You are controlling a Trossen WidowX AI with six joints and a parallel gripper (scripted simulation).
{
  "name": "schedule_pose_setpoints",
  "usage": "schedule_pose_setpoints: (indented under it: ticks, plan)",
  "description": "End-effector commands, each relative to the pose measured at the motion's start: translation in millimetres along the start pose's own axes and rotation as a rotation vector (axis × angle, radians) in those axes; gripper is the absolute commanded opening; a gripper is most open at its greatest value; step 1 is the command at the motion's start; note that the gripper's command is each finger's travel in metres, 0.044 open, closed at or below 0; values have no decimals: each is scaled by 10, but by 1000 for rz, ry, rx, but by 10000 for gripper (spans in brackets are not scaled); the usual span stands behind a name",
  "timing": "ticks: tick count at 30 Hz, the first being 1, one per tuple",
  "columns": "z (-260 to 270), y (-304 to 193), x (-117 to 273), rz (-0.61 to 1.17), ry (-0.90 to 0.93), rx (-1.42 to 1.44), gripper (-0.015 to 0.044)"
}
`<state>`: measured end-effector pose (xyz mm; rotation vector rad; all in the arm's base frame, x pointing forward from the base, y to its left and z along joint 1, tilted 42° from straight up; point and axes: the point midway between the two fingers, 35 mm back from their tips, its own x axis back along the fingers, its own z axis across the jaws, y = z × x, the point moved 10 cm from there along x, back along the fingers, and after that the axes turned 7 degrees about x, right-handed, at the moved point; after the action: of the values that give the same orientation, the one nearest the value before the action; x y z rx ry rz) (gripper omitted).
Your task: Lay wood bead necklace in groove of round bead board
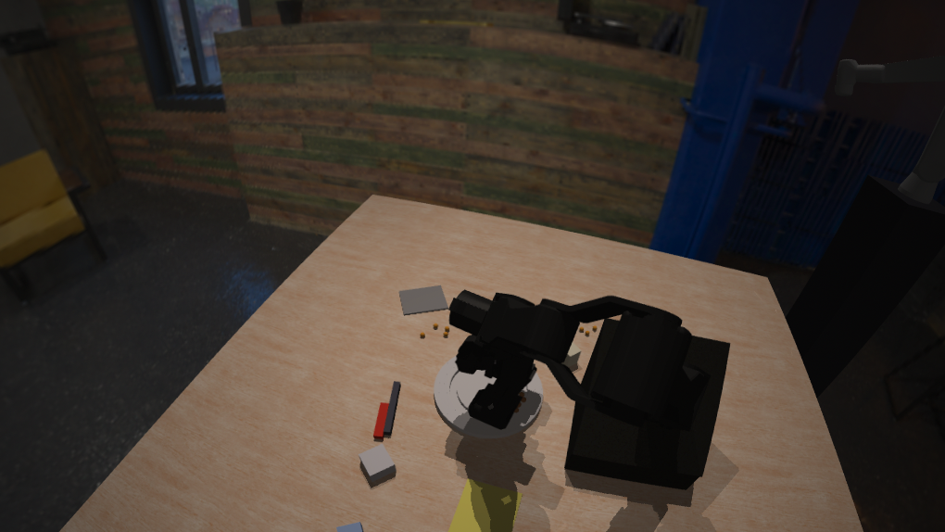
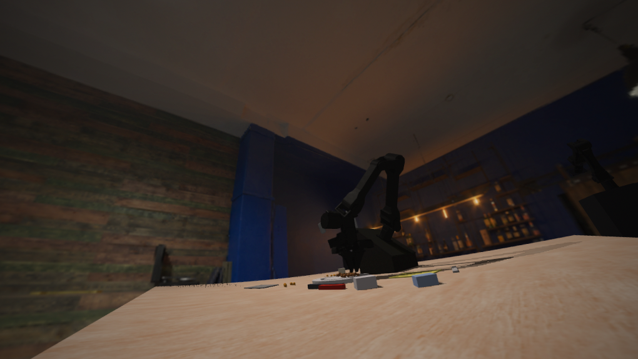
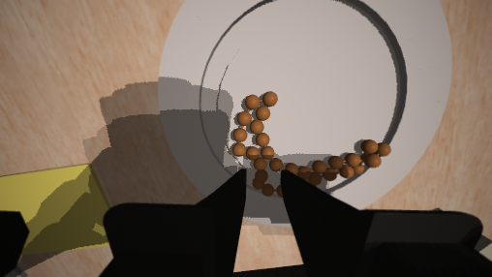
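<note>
The round bead board is pale grey with a ring groove. The brown wood bead necklace lies bunched on it: a narrow loop stands inside the ring at the left in the wrist view, and a doubled strand runs right to the groove's lower right arc. Most of the groove is bare. My gripper is partly open low over the board's near edge. Several beads show between and just beyond the fingertips, and none is plainly pinched. The fingers hide part of the necklace.
A yellow sheet lies beside the board. Red and black bars, a light grey block, a blue block, a grey plate and loose orange beads stand around.
</note>
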<state>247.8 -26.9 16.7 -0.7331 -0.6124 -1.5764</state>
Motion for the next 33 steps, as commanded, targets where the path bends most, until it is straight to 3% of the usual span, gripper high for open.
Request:
schedule_pose_setpoints:
  ticks: [1, 21, 33]
  plan:
    - [5, -29, -90, 10, 6, -10, 120]
    - [2, -7, -43, 2, 1, -2, 0]
    - [2, -7, -43, 2, 1, -2, 0]
